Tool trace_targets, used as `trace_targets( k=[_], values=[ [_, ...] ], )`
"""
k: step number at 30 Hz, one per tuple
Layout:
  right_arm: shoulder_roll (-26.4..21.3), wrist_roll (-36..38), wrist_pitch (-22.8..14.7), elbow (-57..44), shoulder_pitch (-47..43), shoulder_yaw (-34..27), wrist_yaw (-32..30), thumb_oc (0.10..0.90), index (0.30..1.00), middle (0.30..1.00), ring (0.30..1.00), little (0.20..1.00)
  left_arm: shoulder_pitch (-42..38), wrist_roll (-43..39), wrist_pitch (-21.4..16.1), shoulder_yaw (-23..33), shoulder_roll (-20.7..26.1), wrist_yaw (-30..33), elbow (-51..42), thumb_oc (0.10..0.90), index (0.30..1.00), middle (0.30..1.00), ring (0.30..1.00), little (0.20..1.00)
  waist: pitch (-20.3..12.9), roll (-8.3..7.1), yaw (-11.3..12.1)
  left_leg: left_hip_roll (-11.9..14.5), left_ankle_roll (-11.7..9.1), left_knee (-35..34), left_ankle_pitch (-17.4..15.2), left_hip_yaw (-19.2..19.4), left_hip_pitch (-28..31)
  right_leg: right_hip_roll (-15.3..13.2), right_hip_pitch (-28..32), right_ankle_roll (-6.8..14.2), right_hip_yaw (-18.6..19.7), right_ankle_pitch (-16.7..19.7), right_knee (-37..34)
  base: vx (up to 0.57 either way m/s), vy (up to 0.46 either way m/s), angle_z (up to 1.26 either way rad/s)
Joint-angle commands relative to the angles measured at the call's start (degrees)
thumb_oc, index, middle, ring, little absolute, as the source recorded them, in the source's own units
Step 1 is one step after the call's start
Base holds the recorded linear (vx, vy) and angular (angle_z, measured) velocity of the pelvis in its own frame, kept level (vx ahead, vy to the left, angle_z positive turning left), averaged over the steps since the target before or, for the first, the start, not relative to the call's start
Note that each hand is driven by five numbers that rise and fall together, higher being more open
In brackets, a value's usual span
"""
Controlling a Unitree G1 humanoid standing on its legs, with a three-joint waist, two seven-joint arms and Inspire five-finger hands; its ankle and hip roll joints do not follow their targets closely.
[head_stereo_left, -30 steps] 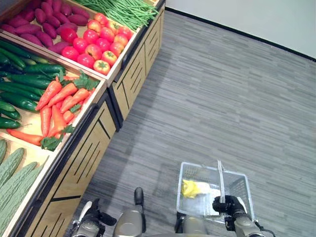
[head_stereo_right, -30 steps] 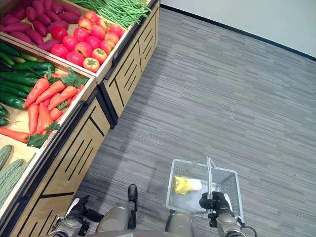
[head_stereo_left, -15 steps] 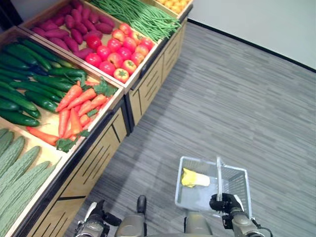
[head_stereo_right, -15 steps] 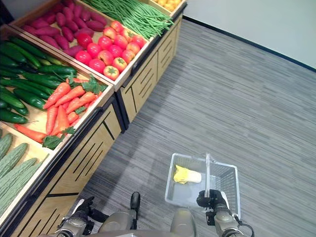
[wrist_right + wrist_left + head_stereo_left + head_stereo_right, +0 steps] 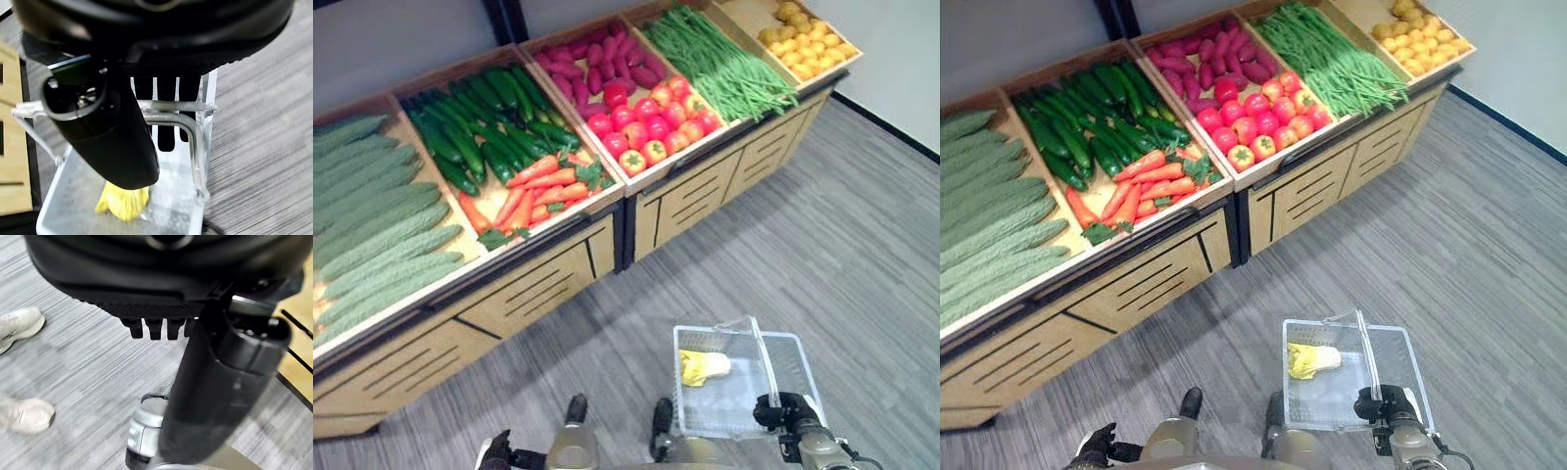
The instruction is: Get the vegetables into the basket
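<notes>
Overhead, a wooden stand (image 5: 558, 279) runs from 9 o'clock to 1 o'clock, split into open bins over slatted cabinet fronts.

Bins, from 9 to 1 o'clock:
- bitter gourds (image 5: 372, 225)
- cucumbers (image 5: 480, 122), with carrots (image 5: 533, 191) at the front edge of the same bin
- sweet potatoes (image 5: 597, 64), with tomatoes (image 5: 651, 122) in front of them
- green beans (image 5: 720, 64)
- yellow fruit (image 5: 803, 34)

Floor (image 5: 842, 225): grey striped carpet; pale wall (image 5: 901, 59) with a dark skirting at 2 o'clock.

Basket (image 5: 793, 343): clear, at 5 o'clock, away from the stand, holding one yellow vegetable (image 5: 703, 366).

Right hand (image 5: 781, 411): fingers curled round the basket's handle (image 5: 171, 110).

Left hand (image 5: 1097, 448): low at 7 o'clock, fingers open, holding nothing.

A person's white shoes (image 5: 19, 369) stand on the carpet behind.
</notes>
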Motion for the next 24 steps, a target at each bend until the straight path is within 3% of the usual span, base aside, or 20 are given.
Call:
trace_targets(
  k=[1,5,9,10,14,15,16,20,24],
  values=[
    [-3.34,2.30,-1.57,-0.95,1.82,-3.32,-1.33,0.400,0.300,0.300,0.300,0.300,-0.15,1.19,0.16,-0.72,-0.47,-0.21,-0.37,0.900,1.000,1.000,1.000,1.000,-0.79,1.73,-3.19,7.19,0.06,0.75,-3.86,18.01,5.85,-6.28,-1.25,8.14,2.80,-3.32,8.53,-0.02,0.009,1.48],
    [-2.42,2.11,-1.13,0.12,2.74,-3.60,-0.74,0.400,0.300,0.300,0.300,0.300,0.31,1.61,0.17,-1.00,-0.60,-0.65,-0.64,0.900,1.000,1.000,1.000,1.000,-2.31,2.48,-2.85,5.72,0.44,-1.66,-4.65,16.79,6.22,-7.68,-0.16,9.12,0.65,-2.96,8.44,0.03,0.092,0.67],
    [-1.72,1.28,-0.47,1.42,3.01,-4.49,-0.59,0.400,0.300,0.300,0.300,0.300,-0.24,1.49,-0.07,-1.28,-0.21,-1.16,-0.58,0.900,1.000,1.000,1.000,1.000,-2.59,2.21,-2.45,2.60,2.35,-5.61,-5.12,14.96,6.84,-10.46,-0.47,10.56,-0.73,-1.87,10.41,0.03,0.235,0.54],
    [-1.53,0.75,-0.20,1.81,3.21,-4.78,-0.38,0.400,0.300,0.300,0.300,0.300,-0.19,1.56,-0.32,-1.25,0.29,-1.45,-0.59,0.900,1.000,1.000,1.000,1.000,-2.53,1.65,-2.38,1.00,3.36,-6.77,-5.57,14.30,7.12,-12.39,-0.64,11.55,-0.92,-0.02,11.94,0.04,0.358,0.78],
    [-1.07,-0.12,0.43,2.77,2.71,-4.51,-0.19,0.400,0.300,0.300,0.300,0.300,-0.12,1.46,-0.63,-1.03,1.02,-1.78,-0.95,0.900,1.000,1.000,1.000,1.000,-1.96,0.36,-1.62,-1.77,5.07,-7.72,-6.54,13.38,7.58,-15.20,-1.46,13.61,0.17,4.77,15.26,0.02,0.237,0.35],
    [-1.06,-0.12,0.43,2.77,2.69,-4.52,-0.19,0.400,0.300,0.300,0.300,0.300,-0.15,1.46,-0.62,-1.03,1.03,-1.78,-0.95,0.900,1.000,1.000,1.000,1.000,-2.09,0.35,-1.62,-1.77,5.09,-7.75,-6.42,13.39,7.40,-15.18,-1.60,13.57,0.15,4.91,15.13,0.00,0.140,0.10],
    [-0.59,-0.01,0.58,2.95,2.13,-3.88,0.01,0.400,0.300,0.300,0.300,0.300,-0.33,1.61,-0.63,-1.38,1.53,-1.83,-1.21,0.900,1.000,1.000,1.000,1.000,-1.73,0.22,-1.59,-2.31,5.39,-8.09,-6.31,12.41,7.13,-14.58,-2.74,13.94,3.81,6.28,16.72,0.01,0.109,0.13],
    [-0.07,1.33,0.44,3.84,2.01,-3.16,0.53,0.400,0.300,0.300,0.300,0.300,-1.03,1.30,-0.91,-1.84,2.31,-1.96,-0.86,0.900,1.000,1.000,1.000,1.000,-1.79,0.46,-1.80,-2.79,5.14,-8.53,-6.11,9.79,6.54,-10.36,-3.84,12.69,10.91,3.01,11.04,0.03,0.062,0.30],
    [0.34,1.68,0.47,5.08,2.08,-3.16,0.68,0.400,0.300,0.300,0.300,0.300,-0.65,1.22,-0.94,-1.86,2.12,-2.35,-0.29,0.900,1.000,1.000,1.000,1.000,-1.72,0.19,-1.47,-2.92,4.86,-8.49,-5.71,8.30,6.43,-9.98,-2.58,12.51,10.74,2.59,9.08,0.01,-0.034,0.50]
  ],
)
